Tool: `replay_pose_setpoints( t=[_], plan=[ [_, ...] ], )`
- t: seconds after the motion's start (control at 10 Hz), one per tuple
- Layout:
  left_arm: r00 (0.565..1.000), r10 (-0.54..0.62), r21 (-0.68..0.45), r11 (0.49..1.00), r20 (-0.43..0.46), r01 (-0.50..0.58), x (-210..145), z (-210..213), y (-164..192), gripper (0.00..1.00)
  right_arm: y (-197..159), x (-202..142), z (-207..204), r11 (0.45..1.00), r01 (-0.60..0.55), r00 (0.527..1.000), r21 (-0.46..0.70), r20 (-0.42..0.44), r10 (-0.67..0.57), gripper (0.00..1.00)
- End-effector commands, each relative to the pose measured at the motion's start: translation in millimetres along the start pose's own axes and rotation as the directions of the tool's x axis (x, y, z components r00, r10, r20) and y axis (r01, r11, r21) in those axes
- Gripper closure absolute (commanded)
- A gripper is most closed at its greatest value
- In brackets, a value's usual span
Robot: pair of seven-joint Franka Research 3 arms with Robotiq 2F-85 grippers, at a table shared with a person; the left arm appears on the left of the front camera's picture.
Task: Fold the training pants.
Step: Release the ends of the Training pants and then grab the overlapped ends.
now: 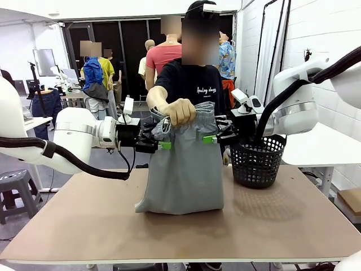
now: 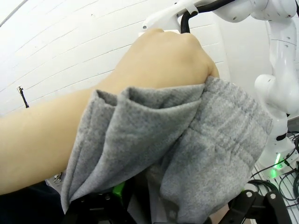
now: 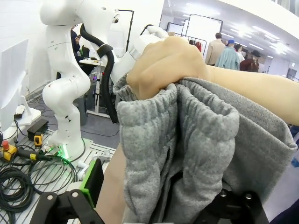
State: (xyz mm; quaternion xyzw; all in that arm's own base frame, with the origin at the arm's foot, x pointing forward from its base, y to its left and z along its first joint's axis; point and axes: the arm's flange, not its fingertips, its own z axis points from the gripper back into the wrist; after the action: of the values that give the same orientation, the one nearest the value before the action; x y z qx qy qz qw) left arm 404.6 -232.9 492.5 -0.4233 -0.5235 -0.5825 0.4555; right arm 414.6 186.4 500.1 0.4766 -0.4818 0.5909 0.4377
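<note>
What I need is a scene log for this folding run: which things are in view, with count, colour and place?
training pants: one, light grey, hanging by the waistband, lower end resting on the table
basket: one, black mesh, on the table, to the picture's right of the pants
table: one, tan top, under the pants and basket
stool: one, grey, on the floor at picture left
person's hand: one, fist bunched on the waistband
left end effector: one, black with green pads, at the pants' left edge, jaws apart
right end effector: one, black with green pads, at the pants' right edge, jaws apart
</note>
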Motion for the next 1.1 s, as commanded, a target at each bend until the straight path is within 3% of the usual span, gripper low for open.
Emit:
replay_pose_setpoints(
  t=[0.0, 1.0],
  plan=[
    [1.000, 0.020, 0.016, 1.000, 0.015, -0.020, 2, 2, 1, 0.00, 0, 1, 1, 1.000, 0.020, 1.000, 0.003, -0.005, -0.020, 0.00],
    [0.999, 0.026, 0.156, 0.988, -0.040, -0.020, -2, 22, -10, 0.00, 11, -13, 22, 0.992, 0.071, 0.996, -0.101, -0.049, -0.076, 0.00]
  ],
)
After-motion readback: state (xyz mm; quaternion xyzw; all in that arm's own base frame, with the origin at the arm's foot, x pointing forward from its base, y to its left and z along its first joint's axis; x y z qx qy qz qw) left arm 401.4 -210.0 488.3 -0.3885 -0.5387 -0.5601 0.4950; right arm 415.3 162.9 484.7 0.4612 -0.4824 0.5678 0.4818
